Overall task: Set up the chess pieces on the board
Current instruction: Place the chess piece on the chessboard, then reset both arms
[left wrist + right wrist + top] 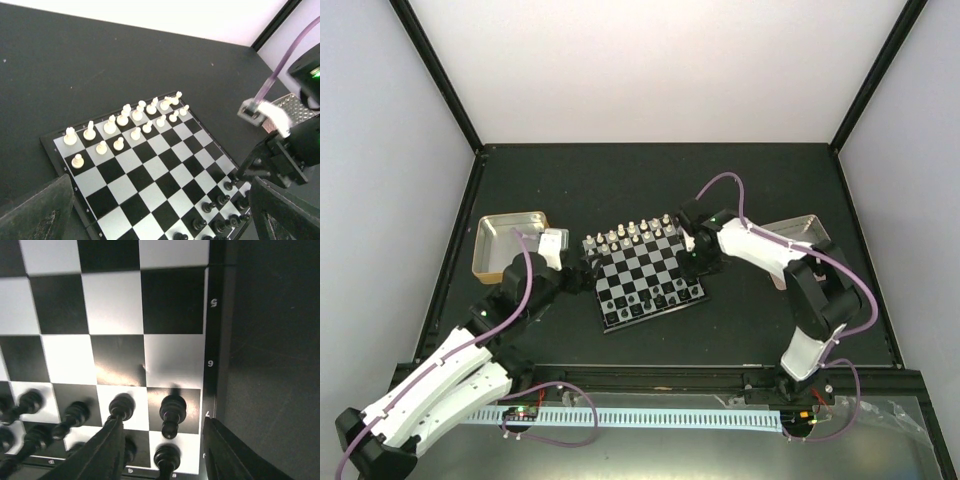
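right gripper (162, 440) is sitting half-open astride the black pawn (172, 412) standing by the numbered rim of the board (215, 340), gripping nothing, left gripper (160, 212) is hanging wide open, empty; I'd be lifting straight up, avoiding clipping neighbouring pawns (121, 407).

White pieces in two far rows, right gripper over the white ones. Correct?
No. The right gripper is over black pieces at the board edge, per the right wrist view. The white pieces do stand in two far rows.
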You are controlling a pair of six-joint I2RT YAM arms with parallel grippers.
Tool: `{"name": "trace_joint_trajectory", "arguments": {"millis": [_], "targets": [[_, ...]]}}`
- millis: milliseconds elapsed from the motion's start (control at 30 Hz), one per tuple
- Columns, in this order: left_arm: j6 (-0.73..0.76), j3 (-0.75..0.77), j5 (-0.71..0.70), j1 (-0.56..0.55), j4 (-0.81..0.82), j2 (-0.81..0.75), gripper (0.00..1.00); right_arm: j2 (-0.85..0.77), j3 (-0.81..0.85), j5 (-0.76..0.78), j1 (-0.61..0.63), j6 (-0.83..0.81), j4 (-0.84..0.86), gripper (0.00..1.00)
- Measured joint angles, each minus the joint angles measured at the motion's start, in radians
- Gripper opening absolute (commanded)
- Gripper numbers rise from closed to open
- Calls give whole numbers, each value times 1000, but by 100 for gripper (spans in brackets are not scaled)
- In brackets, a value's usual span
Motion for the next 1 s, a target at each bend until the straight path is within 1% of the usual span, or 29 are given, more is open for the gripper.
{"name": "trace_joint_trajectory", "arguments": {"millis": [167,300,400,533,600,700,733,767,1000], "targets": [[-14,53,2,0,-68,27,99,-115,-3,41,0,34,31,59],[-26,109,1,0,-126,30,99,-281,-48,105,0,71,103,62],[-27,137,1,0,-168,10,99,-430,-129,174,0,97,171,64],[-12,180,0,0,-238,-33,99,-672,-238,299,0,123,219,80],[-8,220,-1,0,-276,-51,99,-798,-273,367,0,134,230,84],[0,289,-18,0,-322,-80,99,-969,-307,439,-1,135,232,93],[0,309,-28,0,-336,-90,99,-1004,-311,450,-1,136,227,97],[-1,325,-39,0,-348,-101,99,-1041,-311,461,-1,133,217,100],[-4,351,-127,0,-472,-178,99,-1199,-310,552,-1,151,59,100]]}}
